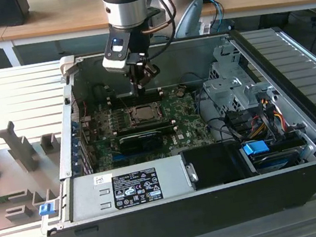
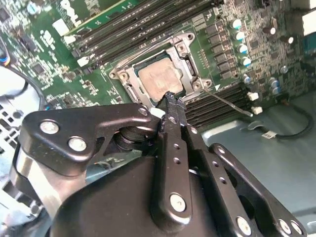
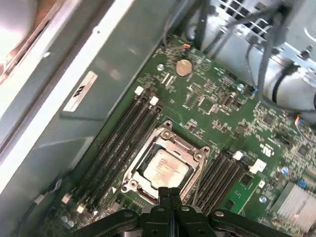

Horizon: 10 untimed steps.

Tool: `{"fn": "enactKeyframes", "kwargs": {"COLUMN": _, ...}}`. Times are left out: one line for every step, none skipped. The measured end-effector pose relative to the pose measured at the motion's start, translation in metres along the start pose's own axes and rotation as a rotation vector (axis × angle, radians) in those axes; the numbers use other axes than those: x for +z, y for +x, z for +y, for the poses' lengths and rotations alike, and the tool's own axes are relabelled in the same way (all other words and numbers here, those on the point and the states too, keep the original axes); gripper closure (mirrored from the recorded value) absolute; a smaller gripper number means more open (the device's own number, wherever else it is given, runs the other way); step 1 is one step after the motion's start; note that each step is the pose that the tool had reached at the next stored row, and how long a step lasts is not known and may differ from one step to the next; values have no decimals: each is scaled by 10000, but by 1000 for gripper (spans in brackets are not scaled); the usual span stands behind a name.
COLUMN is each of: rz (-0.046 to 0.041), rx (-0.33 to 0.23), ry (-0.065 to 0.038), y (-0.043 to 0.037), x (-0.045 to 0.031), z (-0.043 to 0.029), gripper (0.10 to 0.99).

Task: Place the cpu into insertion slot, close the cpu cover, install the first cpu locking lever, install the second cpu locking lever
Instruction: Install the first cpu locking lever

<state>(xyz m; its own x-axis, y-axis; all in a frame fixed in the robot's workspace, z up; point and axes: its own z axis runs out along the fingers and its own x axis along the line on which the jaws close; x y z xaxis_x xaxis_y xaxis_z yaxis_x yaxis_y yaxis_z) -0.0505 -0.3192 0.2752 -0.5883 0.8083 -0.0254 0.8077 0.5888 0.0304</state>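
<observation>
The cpu [image 1: 143, 113] [image 2: 160, 79] [image 3: 165, 168] lies flat in the insertion slot [image 3: 129, 186], its silvery face up. The cpu cover [image 2: 187, 59] [image 3: 193, 154] is folded down around it, framing the chip. A thin metal locking lever [image 2: 229, 102] sticks out loose past one corner of the socket. My gripper [image 1: 139, 89] [image 2: 170, 101] [image 3: 170, 193] is shut with nothing seen between its fingers. It hangs just above the socket's edge, on the side toward the case's back wall in the exterior view.
Black memory slots [image 3: 116, 145] flank the socket on two sides. A long black expansion card [image 1: 140, 139] lies in front of it, with the power supply [image 1: 127, 186] nearer still. The drive cage [image 1: 230, 83] and cables [image 1: 260, 117] crowd the exterior view's right.
</observation>
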Motion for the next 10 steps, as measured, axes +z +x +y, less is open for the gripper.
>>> {"fn": "enactKeyframes", "kwargs": {"rz": 7, "rx": -242, "ry": -6, "y": 0, "x": 0, "z": 0, "gripper": 980}}
{"fn": "enactKeyframes", "kwargs": {"rz": 15, "rx": -487, "ry": -12, "y": 0, "x": 1, "z": 0, "gripper": 980}}
{"fn": "enactKeyframes", "kwargs": {"rz": 20, "rx": -654, "ry": -16, "y": 0, "x": 1, "z": 0, "gripper": 980}}
{"fn": "enactKeyframes", "kwargs": {"rz": 25, "rx": -836, "ry": -21, "y": 0, "x": 2, "z": 0, "gripper": 980}}
{"fn": "enactKeyframes", "kwargs": {"rz": 32, "rx": -1065, "ry": -26, "y": 0, "x": 2, "z": 0, "gripper": 980}}
{"fn": "enactKeyframes", "kwargs": {"rz": 38, "rx": -1250, "ry": -31, "y": 0, "x": 2, "z": 0, "gripper": 980}}
{"fn": "enactKeyframes", "kwargs": {"rz": 43, "rx": -1430, "ry": -36, "y": 0, "x": 2, "z": 0, "gripper": 980}}
{"fn": "enactKeyframes", "kwargs": {"rz": 49, "rx": -1644, "ry": -42, "y": 0, "x": 3, "z": 0, "gripper": 980}}
{"fn": "enactKeyframes", "kwargs": {"rz": 55, "rx": -1805, "ry": -46, "y": 0, "x": 3, "z": 0, "gripper": 980}}
{"fn": "enactKeyframes", "kwargs": {"rz": 63, "rx": -2064, "ry": -52, "y": 0, "x": 4, "z": 0, "gripper": 980}}
